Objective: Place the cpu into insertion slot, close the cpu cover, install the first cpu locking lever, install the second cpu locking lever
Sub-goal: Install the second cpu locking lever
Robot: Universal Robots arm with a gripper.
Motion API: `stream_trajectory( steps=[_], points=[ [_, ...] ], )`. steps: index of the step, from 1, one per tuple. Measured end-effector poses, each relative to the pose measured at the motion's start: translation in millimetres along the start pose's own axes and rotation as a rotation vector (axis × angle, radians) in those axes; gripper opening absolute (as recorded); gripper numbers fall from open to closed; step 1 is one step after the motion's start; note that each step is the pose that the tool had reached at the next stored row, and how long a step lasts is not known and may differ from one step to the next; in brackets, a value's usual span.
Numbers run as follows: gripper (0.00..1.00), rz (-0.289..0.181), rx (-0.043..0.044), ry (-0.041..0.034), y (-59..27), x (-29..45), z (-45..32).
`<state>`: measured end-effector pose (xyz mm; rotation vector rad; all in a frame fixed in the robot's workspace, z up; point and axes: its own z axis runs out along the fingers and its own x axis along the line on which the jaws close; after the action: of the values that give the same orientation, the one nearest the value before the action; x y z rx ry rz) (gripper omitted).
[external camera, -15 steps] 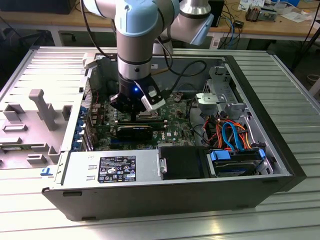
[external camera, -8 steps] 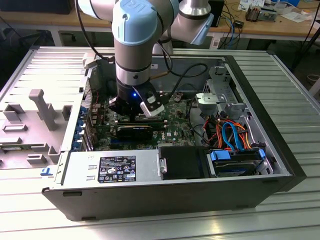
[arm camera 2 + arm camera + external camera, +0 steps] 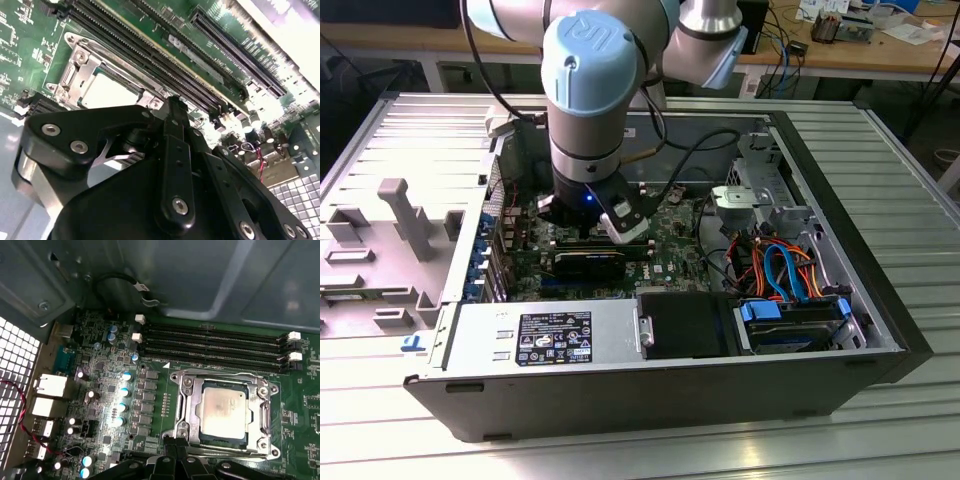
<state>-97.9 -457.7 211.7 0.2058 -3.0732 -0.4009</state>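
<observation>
The cpu point(image 3: 223, 412) is a silvery square chip lying in the insertion slot point(image 3: 202, 437), whose dark edge shows around it. The cpu cover point(image 3: 186, 402), a silvery frame, lies flat around the chip. In the second wrist view the cpu point(image 3: 107, 92) and the cpu cover point(image 3: 80, 67) show just beyond the black gripper point(image 3: 172, 105). The gripper point(image 3: 173, 446) is shut with nothing in it, its tip right at the socket's near edge. In the exterior view the gripper point(image 3: 592, 228) hangs low over the green board point(image 3: 670, 245). I cannot tell whether the levers are latched.
Long black memory slots point(image 3: 215, 345) run beside the socket. The board sits in an open computer case point(image 3: 880, 330) with a power supply point(image 3: 540, 340), a black graphics card point(image 3: 590, 265), a drive cage point(image 3: 760, 195) and bundled cables point(image 3: 780, 265).
</observation>
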Motion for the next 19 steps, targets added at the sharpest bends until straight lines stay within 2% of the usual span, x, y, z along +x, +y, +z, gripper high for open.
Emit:
stream_trajectory(
  steps=[1,3,11,19],
  points=[
    [0.11,-0.001,-0.0094,-0.0012,-2.7,0.4,-0.6],
    [0.11,-0.001,-0.0180,-0.0023,-7.0,1.0,-1.7],
    [0.11,-0.002,-0.0201,-0.0021,-9.0,1.1,2.4],
    [0.11,-0.003,-0.0266,-0.0030,-9.9,1.3,5.8]
  ],
)
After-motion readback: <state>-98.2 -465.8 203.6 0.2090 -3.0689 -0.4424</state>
